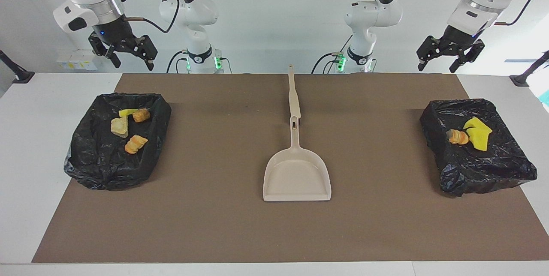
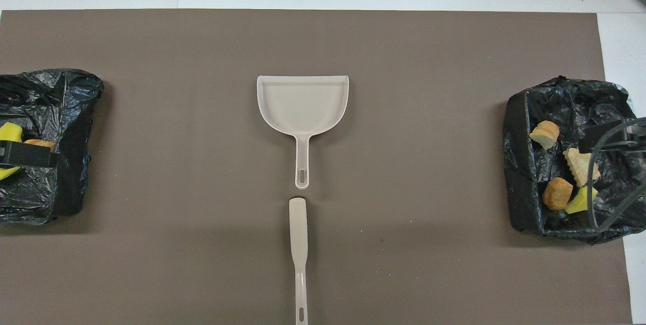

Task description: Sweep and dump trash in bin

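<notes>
Several trash scraps (image 1: 136, 143) lie in the black-bagged bin (image 1: 107, 173) at the right arm's end, which also shows in the overhead view (image 2: 520, 163) with the scraps (image 2: 557, 194). An orange lump (image 1: 457, 137) and yellow sponge bits (image 1: 478, 132) lie in the bin (image 1: 484, 177) at the left arm's end. The beige dustpan (image 1: 297, 175) lies empty mid-mat. The brush (image 1: 294, 91) lies in line with the dustpan's handle, nearer the robots. My right gripper (image 1: 133, 64) and left gripper (image 1: 437, 67) are raised, open and empty, each above its own bin.
A brown mat (image 1: 214, 224) covers most of the white table (image 1: 25, 160). No scraps lie on the mat.
</notes>
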